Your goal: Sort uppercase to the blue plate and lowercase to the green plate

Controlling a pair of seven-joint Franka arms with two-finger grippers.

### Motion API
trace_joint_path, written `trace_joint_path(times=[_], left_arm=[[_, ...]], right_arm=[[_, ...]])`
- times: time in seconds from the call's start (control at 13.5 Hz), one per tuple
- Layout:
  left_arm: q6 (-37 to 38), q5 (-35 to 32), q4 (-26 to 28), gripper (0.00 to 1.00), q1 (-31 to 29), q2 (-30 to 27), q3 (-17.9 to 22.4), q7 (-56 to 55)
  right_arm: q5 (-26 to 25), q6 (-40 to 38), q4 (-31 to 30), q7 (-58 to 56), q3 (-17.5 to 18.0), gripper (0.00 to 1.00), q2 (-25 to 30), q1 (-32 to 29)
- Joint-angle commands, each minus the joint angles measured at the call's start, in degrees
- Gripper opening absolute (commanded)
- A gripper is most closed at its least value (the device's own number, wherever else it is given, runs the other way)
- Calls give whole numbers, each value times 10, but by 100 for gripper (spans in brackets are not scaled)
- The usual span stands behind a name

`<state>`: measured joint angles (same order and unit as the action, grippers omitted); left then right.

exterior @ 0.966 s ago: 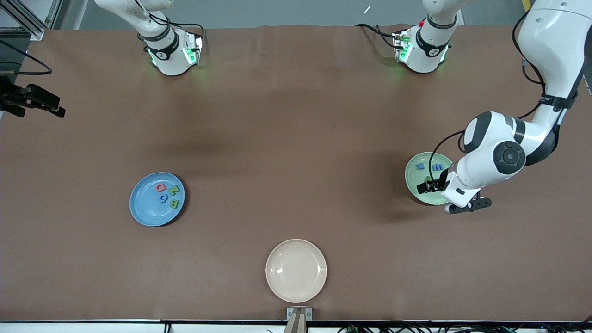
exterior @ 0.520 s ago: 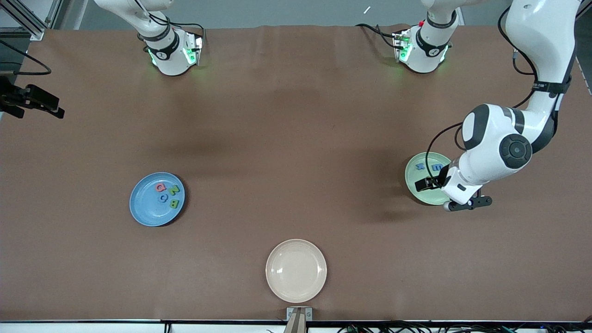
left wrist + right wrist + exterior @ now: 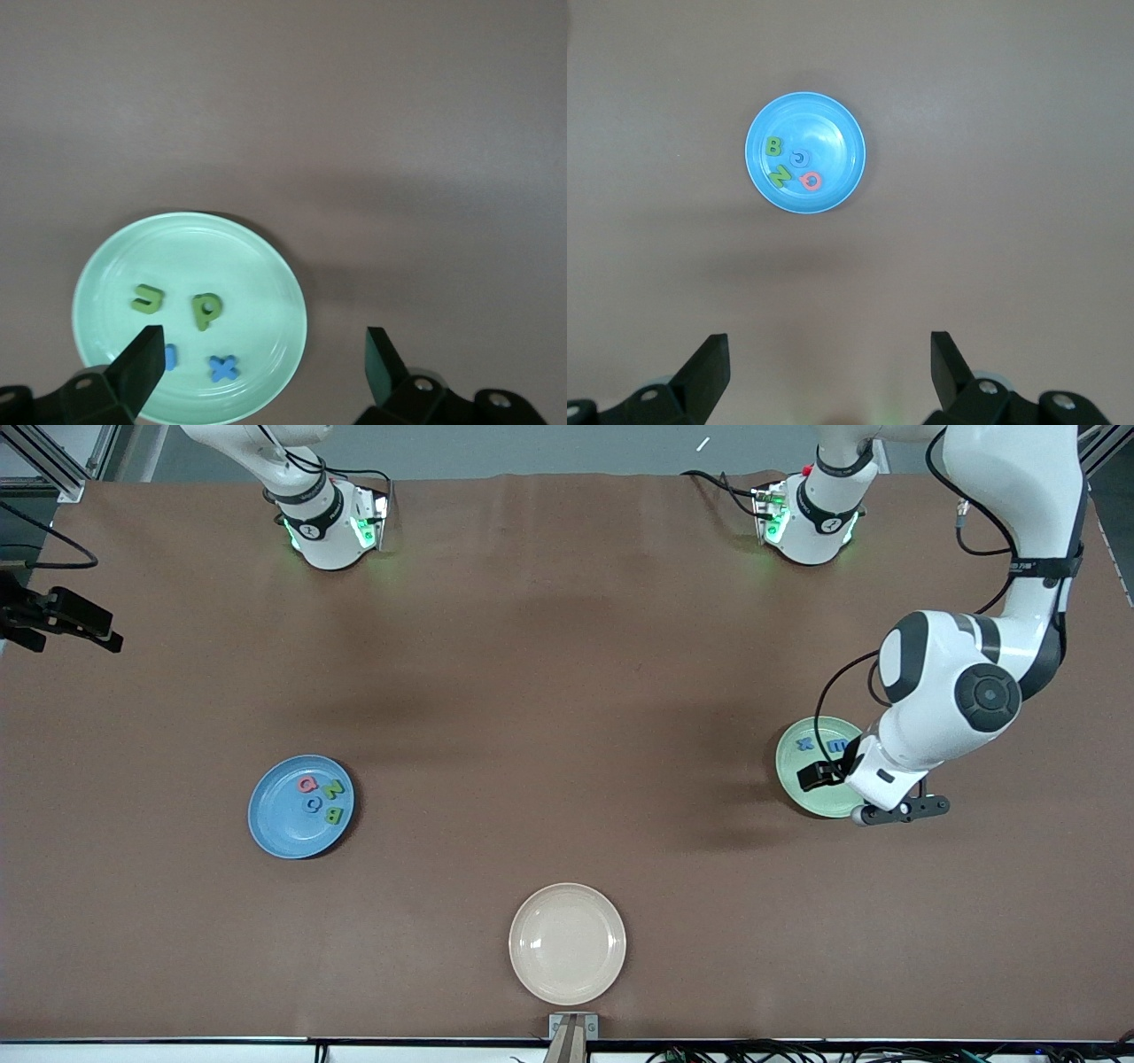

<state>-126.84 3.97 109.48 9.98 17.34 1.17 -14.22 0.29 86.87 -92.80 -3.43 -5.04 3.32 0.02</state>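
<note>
Left hand [image 3: 257, 354]: up over the green plate's [image 3: 791, 775] edge, fingers spread wide, nothing between them.
Right hand [image 3: 829, 359]: fingers spread too, empty, high over bare bench [image 3: 549, 691] with the blue plate in its sights; arm waiting.
Blue plate [image 3: 275, 819]: toward the right arm's end, carrying green B [image 3: 335, 815], green N [image 3: 335, 789], pink-red Q [image 3: 307, 784] and blue C [image 3: 312, 804].
Green plate: toward the left arm's end, holding blue x [image 3: 224, 367], blue m [image 3: 835, 746], green p [image 3: 206, 309] and green u [image 3: 147, 299].
Cream plate [image 3: 567, 943]: nearest the front camera.
</note>
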Motion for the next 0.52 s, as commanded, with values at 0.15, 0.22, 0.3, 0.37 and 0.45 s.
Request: trace_joint_path(times=[0.15,0.22,0.3,0.37,0.45], left_arm=[[35,-29,8,99,-11,-56,1,19],[38,-43,8,99,-15,-58,-1,19],[51,-43,6,99,-25,-62,-3,23],[54,-46,7,99,-28,-68,-4,31],[63,-48,5,99,-36,-69,-5,43]], right_arm=[[4,17,-23,6,3,100,21,-4],[5,17,-23,6,3,100,21,-4],[5,18,-23,6,3,100,22,-4],[5,18,-23,6,3,100,22,-4],[5,19,-23,6,3,100,22,-4]])
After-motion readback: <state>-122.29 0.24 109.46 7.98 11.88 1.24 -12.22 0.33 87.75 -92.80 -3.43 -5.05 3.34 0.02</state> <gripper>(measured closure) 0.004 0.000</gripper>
